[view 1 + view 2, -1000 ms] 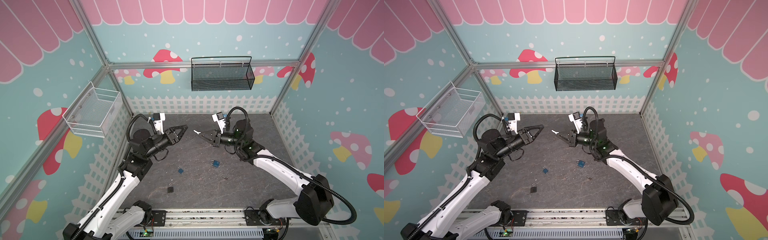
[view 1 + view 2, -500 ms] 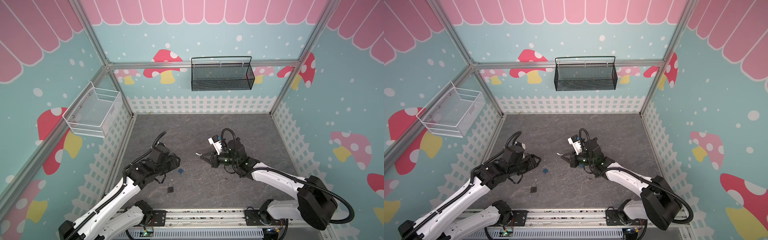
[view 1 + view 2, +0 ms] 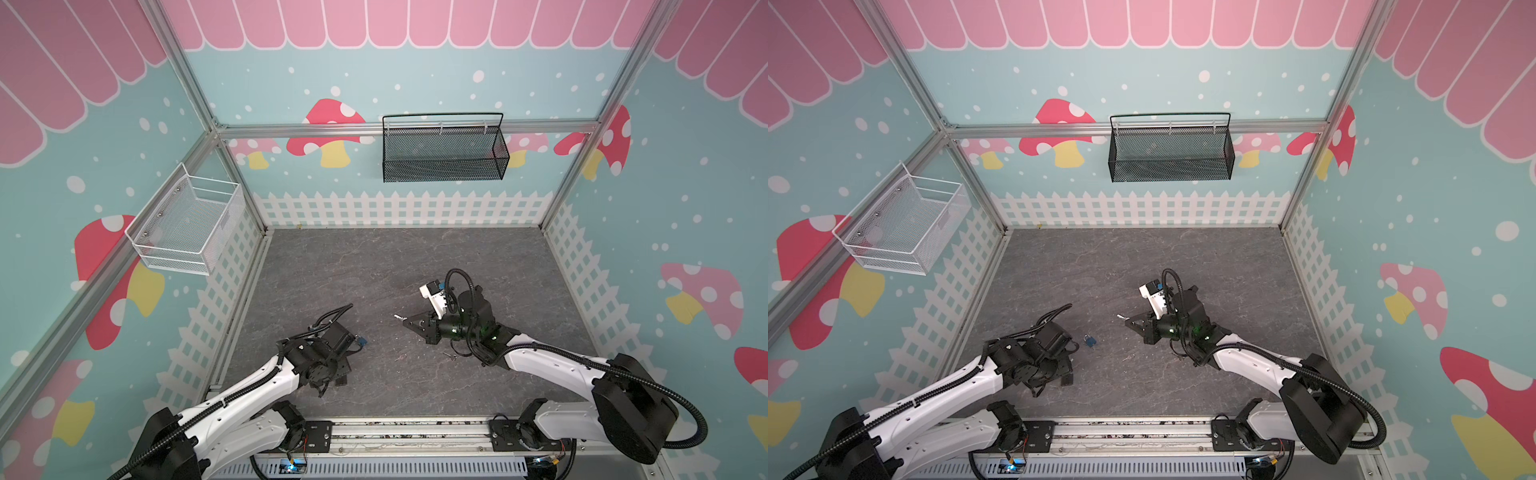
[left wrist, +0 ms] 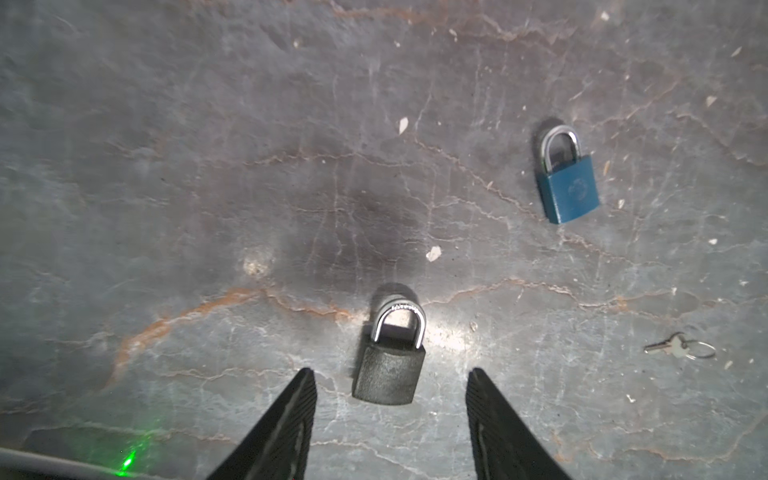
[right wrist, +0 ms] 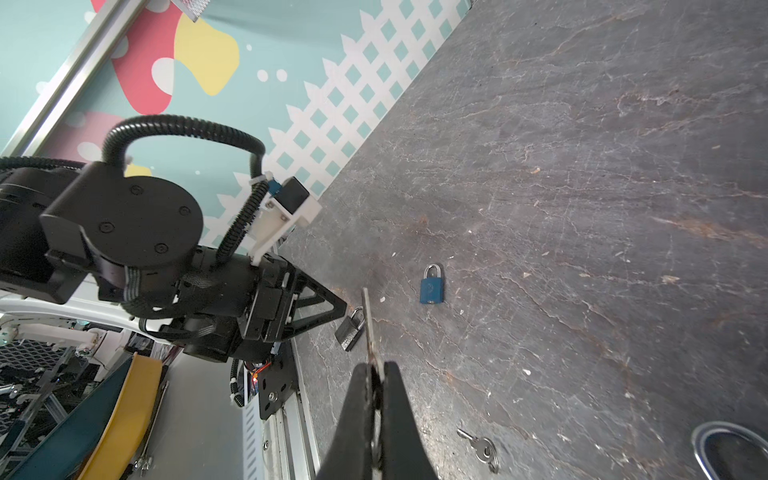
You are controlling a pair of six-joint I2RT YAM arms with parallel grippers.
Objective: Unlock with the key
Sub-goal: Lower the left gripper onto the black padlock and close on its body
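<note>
A black padlock [image 4: 388, 370] lies flat on the grey floor [image 4: 208, 166]. My left gripper [image 4: 390, 372] hangs low over it, open, one fingertip on each side of the lock's body and neither touching it. In both top views the left gripper [image 3: 332, 380] covers part of this lock. My right gripper [image 5: 376, 368] is shut on a small silver key [image 5: 366, 320], whose blade sticks out past the fingertips. In both top views the key [image 3: 400, 317] points left toward the left arm, above the floor.
A blue padlock [image 4: 567, 187] [image 3: 1089, 340] lies a short way beyond the black one. A spare key on a ring [image 4: 681, 348] [image 5: 480, 448] lies on the floor near the right gripper. A black basket [image 3: 442, 149] and a white basket [image 3: 187, 224] hang on the walls.
Both arms have dropped from a raised pose, the left one to near the floor. The left gripper came down and back over the black padlock and opened a little wider. The right gripper kept the key.
</note>
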